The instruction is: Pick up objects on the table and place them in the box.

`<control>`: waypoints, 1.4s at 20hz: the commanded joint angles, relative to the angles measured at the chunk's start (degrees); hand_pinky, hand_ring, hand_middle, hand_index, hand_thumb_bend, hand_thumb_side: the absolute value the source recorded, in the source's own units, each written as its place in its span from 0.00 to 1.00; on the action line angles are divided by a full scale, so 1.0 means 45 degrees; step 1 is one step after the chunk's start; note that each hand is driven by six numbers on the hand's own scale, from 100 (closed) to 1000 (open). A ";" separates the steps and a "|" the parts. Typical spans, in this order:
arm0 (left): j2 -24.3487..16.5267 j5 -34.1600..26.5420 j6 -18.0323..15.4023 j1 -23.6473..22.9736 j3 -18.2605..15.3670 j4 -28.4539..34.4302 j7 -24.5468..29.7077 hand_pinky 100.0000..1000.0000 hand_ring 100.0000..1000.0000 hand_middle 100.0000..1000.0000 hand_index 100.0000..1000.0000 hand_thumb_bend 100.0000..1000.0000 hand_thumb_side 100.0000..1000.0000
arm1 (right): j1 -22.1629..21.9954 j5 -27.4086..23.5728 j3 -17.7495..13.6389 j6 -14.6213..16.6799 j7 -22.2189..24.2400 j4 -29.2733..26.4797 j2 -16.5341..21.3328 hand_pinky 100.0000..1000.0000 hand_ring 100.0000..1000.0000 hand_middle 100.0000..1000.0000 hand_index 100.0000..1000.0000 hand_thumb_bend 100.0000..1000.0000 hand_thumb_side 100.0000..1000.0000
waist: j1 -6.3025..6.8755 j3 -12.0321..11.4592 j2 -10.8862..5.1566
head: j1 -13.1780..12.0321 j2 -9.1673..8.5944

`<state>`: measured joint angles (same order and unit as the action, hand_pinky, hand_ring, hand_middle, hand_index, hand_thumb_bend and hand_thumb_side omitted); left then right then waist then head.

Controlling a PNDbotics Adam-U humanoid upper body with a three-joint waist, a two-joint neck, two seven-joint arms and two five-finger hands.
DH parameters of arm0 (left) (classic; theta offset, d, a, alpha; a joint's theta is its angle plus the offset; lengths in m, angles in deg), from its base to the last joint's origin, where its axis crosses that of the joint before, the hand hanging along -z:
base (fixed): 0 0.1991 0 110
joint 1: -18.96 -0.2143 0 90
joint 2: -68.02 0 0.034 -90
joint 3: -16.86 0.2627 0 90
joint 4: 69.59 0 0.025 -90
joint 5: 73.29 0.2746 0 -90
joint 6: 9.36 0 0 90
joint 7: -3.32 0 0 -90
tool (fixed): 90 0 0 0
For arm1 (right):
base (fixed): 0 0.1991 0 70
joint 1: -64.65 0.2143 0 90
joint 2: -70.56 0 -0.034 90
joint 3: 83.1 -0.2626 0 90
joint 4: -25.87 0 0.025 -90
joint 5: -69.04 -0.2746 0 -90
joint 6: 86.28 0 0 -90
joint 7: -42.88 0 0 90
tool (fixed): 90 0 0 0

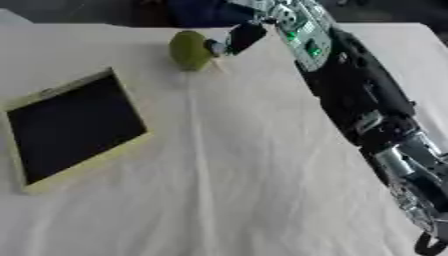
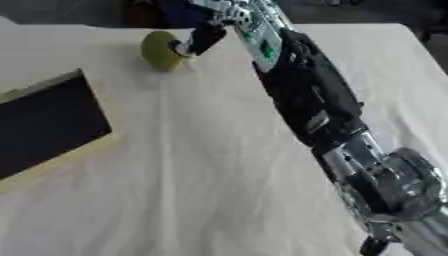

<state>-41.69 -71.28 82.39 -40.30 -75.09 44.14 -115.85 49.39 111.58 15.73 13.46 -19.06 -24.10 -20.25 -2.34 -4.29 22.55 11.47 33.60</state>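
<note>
Far table edge: right hand (image 1: 249, 32) reaches out on the end of the long right arm (image 1: 359, 95)
Fingers: dark fingers (image 1: 229, 44) point down-left, tips meeting the ball's right side; how far they spread, cannot tell
Ball: green ball (image 1: 189, 49) lies on the white cloth (image 1: 236, 175) near the far edge, just left of the fingertips
Box: yellow-rimmed box (image 1: 84, 161) with dark inside sits at the left, well apart from the ball

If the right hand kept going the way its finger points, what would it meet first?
The green ball. The right hand reaches across the table toward its far left, a finger tip at or just short of the ball's right side; contact is unclear. The box sits nearer, off that line.
</note>
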 commanded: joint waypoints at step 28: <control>-0.0286 -0.0239 -0.0194 0.0531 -0.0051 0.0192 0.0047 0.83 0.76 0.65 0.81 0.18 0.60 | 0.0430 -0.0144 -0.0272 -0.0498 0.0439 -0.0066 0.0217 0.87 0.93 0.92 0.97 0.22 0.26 | -0.0222 -0.0722 0.0386 | 0.0590 -0.0452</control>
<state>-41.69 -72.29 81.83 -38.68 -75.08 44.14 -115.68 50.24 110.43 15.14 11.31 -16.67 -24.04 -20.70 -3.73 -7.50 25.61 13.79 32.53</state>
